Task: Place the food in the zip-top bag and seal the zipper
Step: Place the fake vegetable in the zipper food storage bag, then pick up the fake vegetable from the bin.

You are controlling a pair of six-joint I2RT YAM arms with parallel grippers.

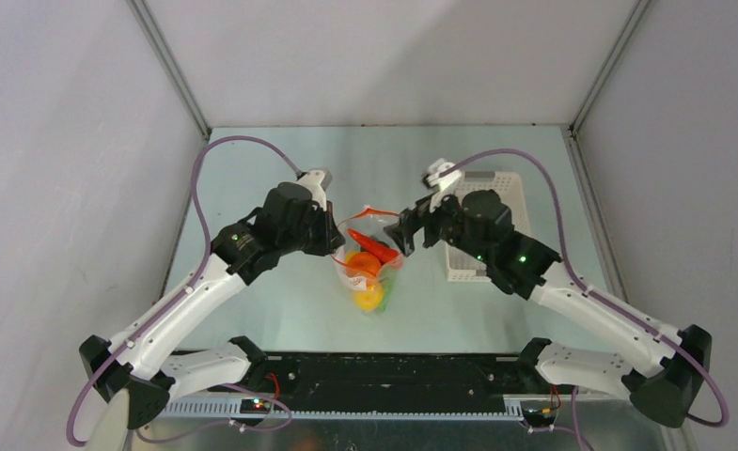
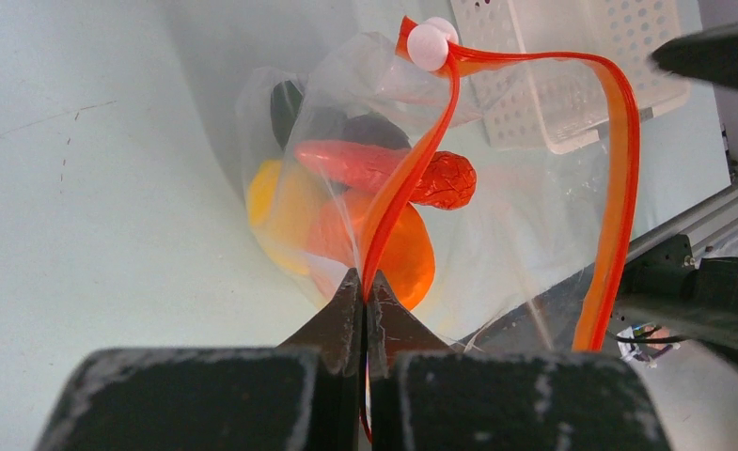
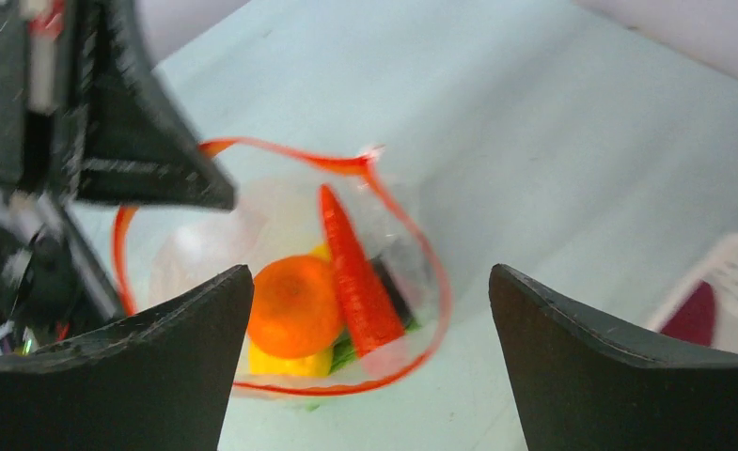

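The zip-top bag [image 1: 369,272] sits near the middle of the table [image 1: 280,178], its mouth held up and gaping in a wide loop. Inside it are an orange [image 3: 294,305], a long red chili [image 3: 355,272] lying across the orange, a yellow lemon [image 2: 275,211] low down against the plastic, and a dark piece [image 2: 290,108] pressed to the far wall. A trace of green shows under the chili in the right wrist view, too blurred to name. The clear film is crumpled and floppy, and it bulges around the food. The zipper [image 2: 412,178], a thin orange-red strip, runs unsealed around the mouth, with a small white slider [image 2: 428,45] at its far corner. The left tool [image 2: 365,291], at about 9 o'clock of the bag, has its jaws pressed fully together on the zipper strip and pinches one lip of the mouth. The right tool [image 1: 404,235], at about 2 o'clock of the bag, stands spread wide just above the open mouth with nothing between its fingers. A white slotted basket [image 1: 510,183] lies on the table at 3 o'clock of the bag, partly under the right arm. In it there seems to be one purple piece [image 3: 694,315], though that corner of the view is soft.
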